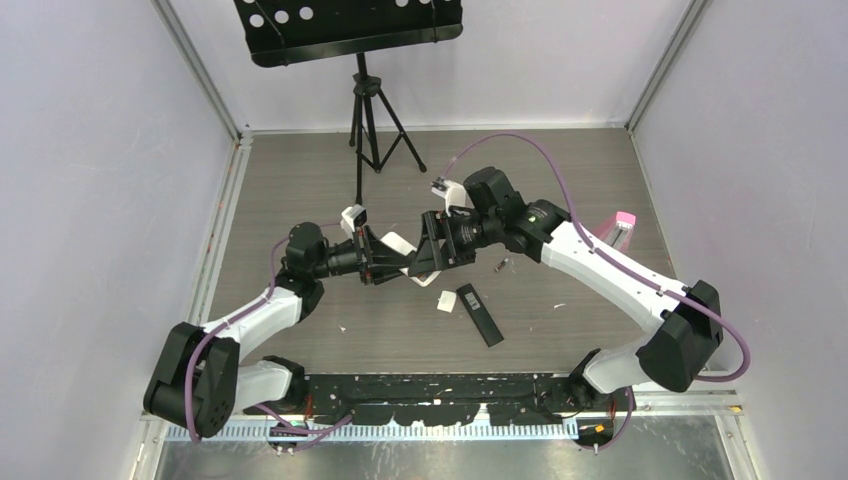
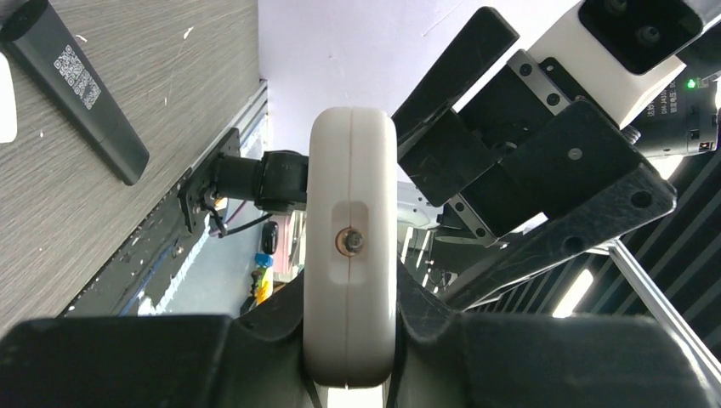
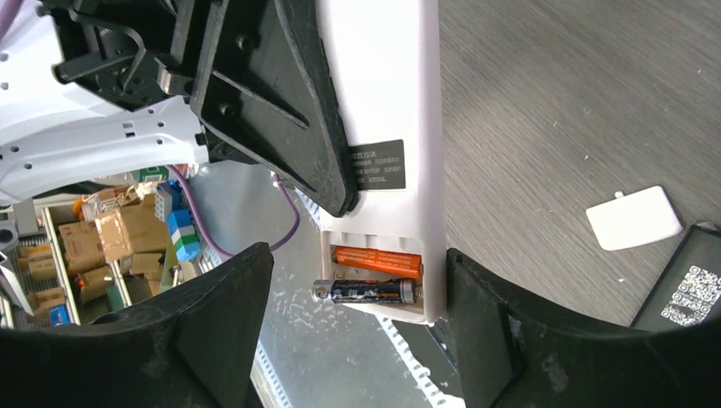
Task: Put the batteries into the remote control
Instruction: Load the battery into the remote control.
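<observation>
My left gripper (image 2: 351, 314) is shut on a white remote control (image 2: 351, 246) and holds it above the table (image 1: 300, 180). The remote's back faces the right wrist camera, with its battery bay uncovered. An orange battery (image 3: 377, 260) lies seated in that bay. Beside it a dark battery (image 3: 366, 291) with silvery ends lies in the second slot, one end sticking out past the bay's edge. My right gripper (image 3: 357, 306) stands open astride that end of the remote (image 3: 391, 102). Its right finger is close to the remote's side and its left finger is well clear.
A black remote (image 1: 480, 314) and a small white battery cover (image 1: 446, 301) lie on the table near the front. A small dark battery (image 1: 501, 265) lies under the right arm. A pink-topped box (image 1: 622, 232) sits at the right, and a tripod stand (image 1: 368, 110) rises at the back.
</observation>
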